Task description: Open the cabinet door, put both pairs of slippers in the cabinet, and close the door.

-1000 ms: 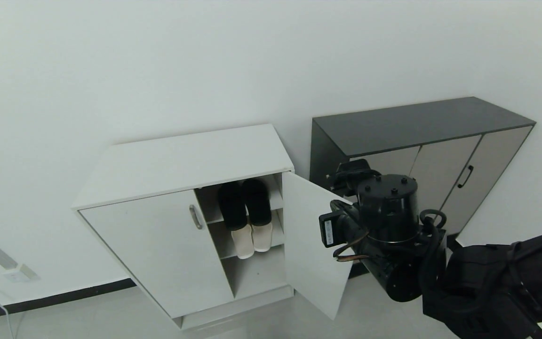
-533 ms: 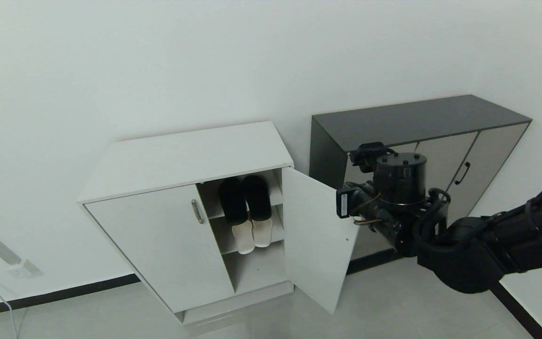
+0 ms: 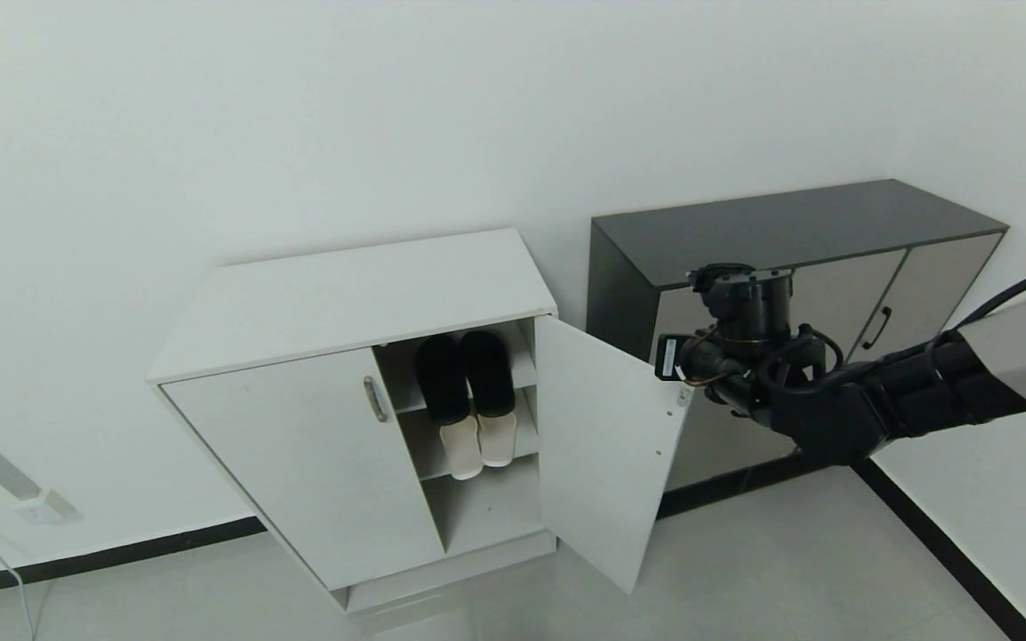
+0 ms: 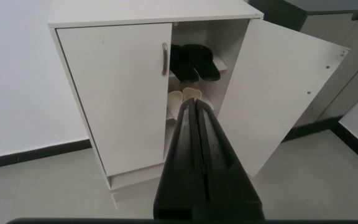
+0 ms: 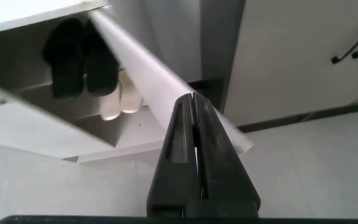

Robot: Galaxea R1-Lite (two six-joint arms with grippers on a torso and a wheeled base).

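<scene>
Head view: right arm [image 3: 842, 405] has swung from lower right up to mid-right over the last second, and its wrist is now just behind the free edge of the open cabinet door [image 3: 606, 445]. Black slippers [image 3: 464, 374] sit above white slippers [image 3: 480, 445] inside at centre, so probably only the close is left. Left wrist view: left gripper [image 4: 194, 104] at centre, fingers pressed together, empty. Right wrist view: right gripper [image 5: 195, 102] likewise clamped on nothing, tips in front of the door seen edge-on, which looks lined up for a push.

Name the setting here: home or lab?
Probably a bare indoor entryway or mock-up room: a white cabinet holding slippers, a dark cabinet beside it against a plain wall, grey floor.
</scene>
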